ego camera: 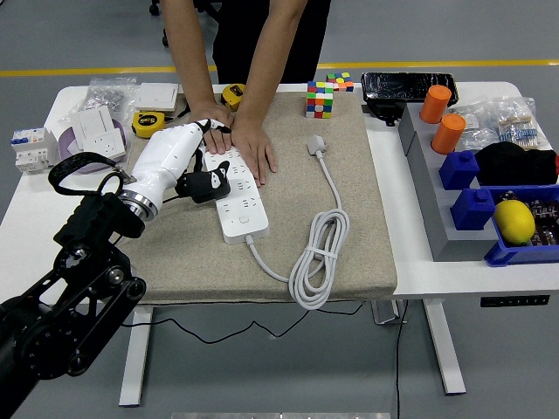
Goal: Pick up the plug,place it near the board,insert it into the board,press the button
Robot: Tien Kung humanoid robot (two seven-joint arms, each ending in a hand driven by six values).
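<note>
A white power strip (241, 211) lies on the beige mat (349, 218). A black plug adapter (212, 191) sits at the strip's left side, its black cable trailing left. My left hand (210, 175), white with black fingertips, is raised over the adapter and the strip's far half, fingers parted, the upper one reaching over the person's hand and the thumb at the adapter. A person at the far side presses both hands (256, 150) on the strip's far end; my hand partly covers one of them. The strip's white cable (320, 255) lies coiled to the right, ending in a grey plug (316, 145).
A Rubik's cube (320, 99) and two tape measures (148, 124) stand at the back. A purple bowl with a wall socket (94, 144) is at the left. Grey and blue bins with orange cylinders (448, 133) and a lemon (514, 221) line the right side.
</note>
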